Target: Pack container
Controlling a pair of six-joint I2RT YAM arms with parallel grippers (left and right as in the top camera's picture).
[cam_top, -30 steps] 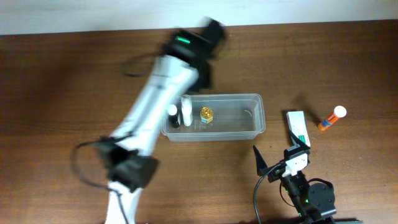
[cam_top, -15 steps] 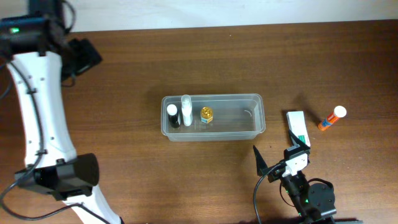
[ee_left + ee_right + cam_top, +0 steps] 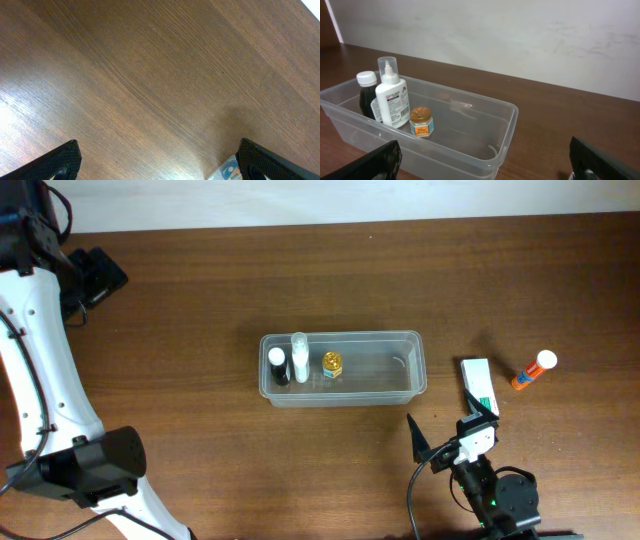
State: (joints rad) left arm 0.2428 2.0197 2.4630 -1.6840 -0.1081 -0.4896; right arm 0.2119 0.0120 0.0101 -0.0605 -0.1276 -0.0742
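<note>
The container (image 3: 400,340), a clear shallow tub, sits mid-table. At its left end stand a dark bottle with a white cap (image 3: 277,366), a white squeeze bottle (image 3: 299,358) and a small gold-lidded jar (image 3: 332,364). The right wrist view shows the same container (image 3: 512,112), dark bottle (image 3: 367,92), white bottle (image 3: 390,97) and jar (image 3: 421,121). My left gripper (image 3: 97,275) is far off at the back left, open (image 3: 160,167) over bare wood. My right gripper (image 3: 447,427) hovers open (image 3: 485,165) in front of the container's right end, holding nothing.
A white-and-green carton box (image 3: 478,385) lies right of the container, with an orange glue stick with a white cap (image 3: 533,370) beyond it. The container's corner peeks in beside my left gripper's right finger. A pale wall backs the table.
My left arm has swung from behind the container's left end out to the far back left of the table. The right arm and the items in the container have not moved.
</note>
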